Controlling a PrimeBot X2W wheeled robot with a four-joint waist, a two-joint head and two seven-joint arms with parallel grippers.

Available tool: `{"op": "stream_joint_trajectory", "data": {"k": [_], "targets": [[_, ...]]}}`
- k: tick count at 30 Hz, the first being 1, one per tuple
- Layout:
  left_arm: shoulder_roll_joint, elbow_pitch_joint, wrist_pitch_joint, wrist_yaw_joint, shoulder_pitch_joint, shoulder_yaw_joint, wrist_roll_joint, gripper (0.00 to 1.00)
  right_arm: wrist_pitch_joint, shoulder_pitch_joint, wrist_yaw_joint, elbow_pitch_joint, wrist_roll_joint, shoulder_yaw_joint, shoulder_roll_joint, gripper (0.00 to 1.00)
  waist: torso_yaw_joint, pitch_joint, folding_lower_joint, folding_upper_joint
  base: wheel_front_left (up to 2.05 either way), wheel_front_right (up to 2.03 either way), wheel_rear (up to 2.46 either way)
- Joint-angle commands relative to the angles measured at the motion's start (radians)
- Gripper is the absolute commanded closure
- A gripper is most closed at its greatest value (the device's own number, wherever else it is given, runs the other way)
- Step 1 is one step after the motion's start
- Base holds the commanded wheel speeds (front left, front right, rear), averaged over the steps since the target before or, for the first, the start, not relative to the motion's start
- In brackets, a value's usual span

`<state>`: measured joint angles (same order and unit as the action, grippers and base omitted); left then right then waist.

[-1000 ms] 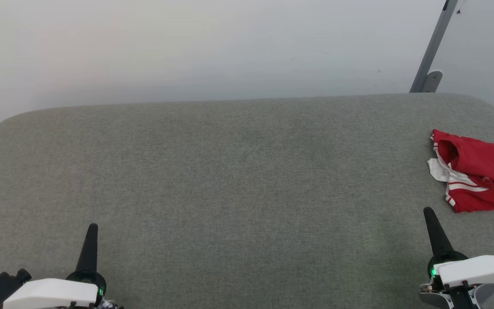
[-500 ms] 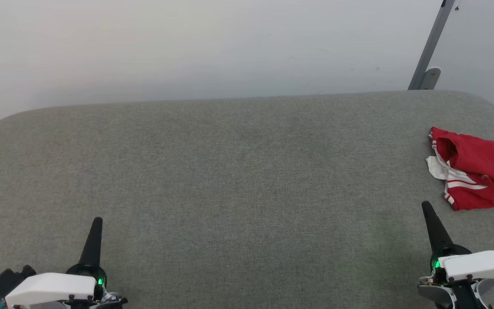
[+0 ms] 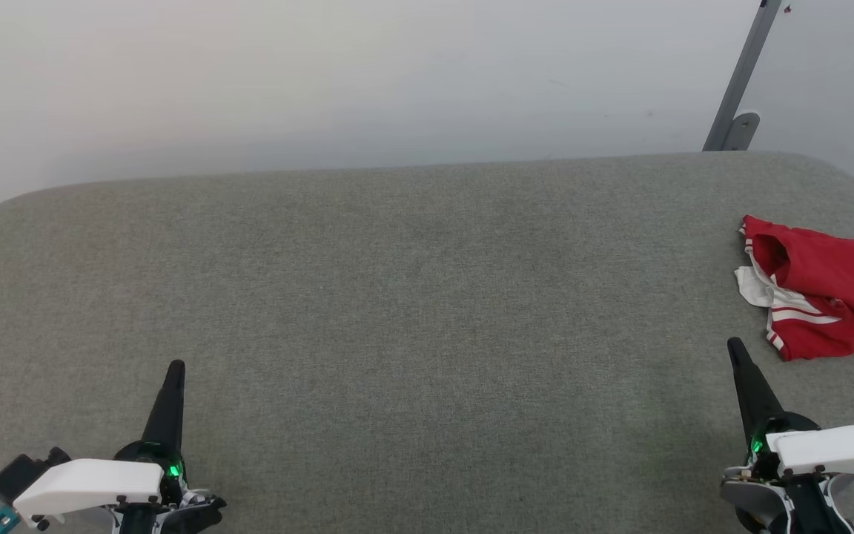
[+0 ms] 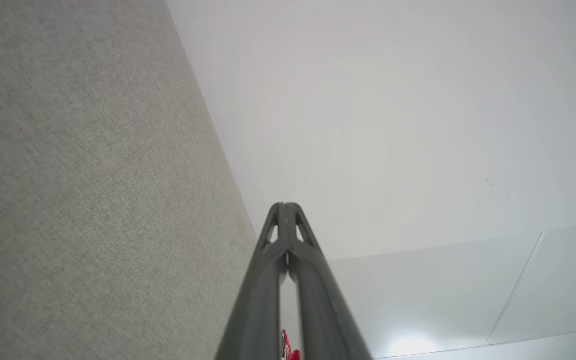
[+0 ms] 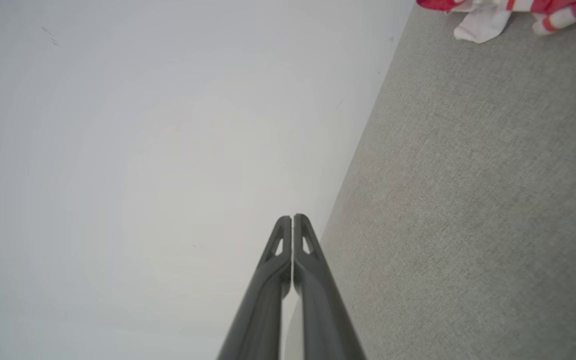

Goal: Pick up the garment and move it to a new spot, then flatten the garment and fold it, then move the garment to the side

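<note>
Because the crumpled red-and-white jersey garment (image 3: 827, 297) lies at the right edge of the grey fabric surface (image 3: 412, 297), just ahead and rightward of the right gripper (image 3: 733, 346), that arm is nearer than the left gripper (image 3: 176, 367), both pinched together and empty.

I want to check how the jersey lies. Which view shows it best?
Head view: the garment, crumpled at the surface's right edge, partly cropped. Right wrist view catches its edge at top; left wrist view, a red sliver at bottom.
</note>
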<state>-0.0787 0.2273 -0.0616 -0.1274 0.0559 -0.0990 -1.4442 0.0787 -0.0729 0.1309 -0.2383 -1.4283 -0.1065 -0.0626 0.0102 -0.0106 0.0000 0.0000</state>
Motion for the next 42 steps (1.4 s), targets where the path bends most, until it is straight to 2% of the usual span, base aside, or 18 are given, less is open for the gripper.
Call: {"op": "stream_joint_trajectory", "data": {"k": [1, 28, 42], "targets": [[0.000, 0.000, -0.006, -0.005, 0.018, -0.005, -0.020, 1.00, 0.004, -0.018, 0.000, 0.000, -0.020, -0.003, 0.003, 1.00, 0.000, 0.001, 0.0000, 0.0000, 0.00, 0.00, 0.00], [0.029, 0.019, -0.055, -0.006, 0.061, -0.015, -0.171, 1.00, 0.039, -0.043, 0.000, -0.008, -0.187, -0.009, 0.014, 1.00, -0.010, 0.013, 0.0000, 0.0000, 0.00, 0.00, 0.00], [0.029, 0.019, -0.055, -0.006, 0.060, -0.016, -0.171, 1.00, 0.038, -0.039, 0.000, -0.008, -0.186, -0.008, 0.014, 1.00, -0.010, 0.014, 0.0000, 0.0000, 0.00, 0.00, 0.00]]}}
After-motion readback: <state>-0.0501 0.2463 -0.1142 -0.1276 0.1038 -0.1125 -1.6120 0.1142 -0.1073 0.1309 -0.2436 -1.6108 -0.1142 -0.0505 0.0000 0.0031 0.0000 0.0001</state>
